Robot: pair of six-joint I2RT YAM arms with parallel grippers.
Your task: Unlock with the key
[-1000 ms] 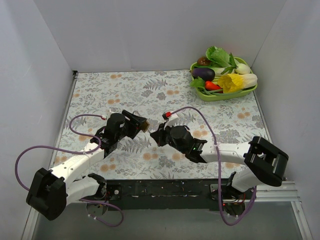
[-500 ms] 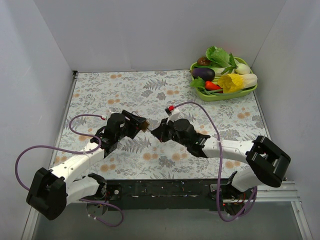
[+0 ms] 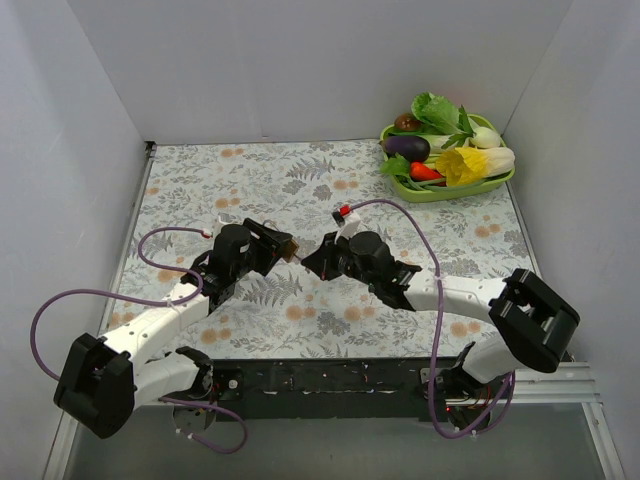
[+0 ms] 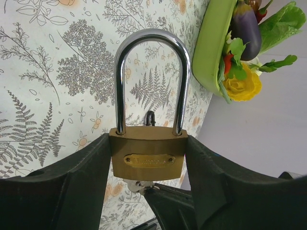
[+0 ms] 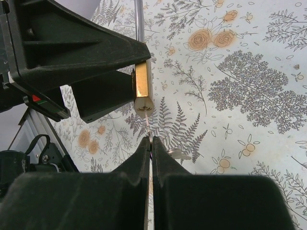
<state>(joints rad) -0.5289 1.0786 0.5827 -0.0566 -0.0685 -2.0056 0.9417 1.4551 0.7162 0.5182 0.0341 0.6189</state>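
Right gripper (image 5: 151,142) pinches the key (image 4: 139,184), its blade apparently in the padlock (image 4: 147,160) clamped by the left gripper (image 3: 283,246); a twist likely comes next.

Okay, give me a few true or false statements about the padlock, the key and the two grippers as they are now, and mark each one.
1. The left gripper holds the brass padlock by its body. True.
2. The shackle is swung open. False: both its legs sit in the body.
3. The key meets the padlock's underside with its blade. True.
4. The right gripper is open and empty. False: it is shut on the key.
5. The green tray of vegetables sits at the near left corner. False: it is at the far right corner.
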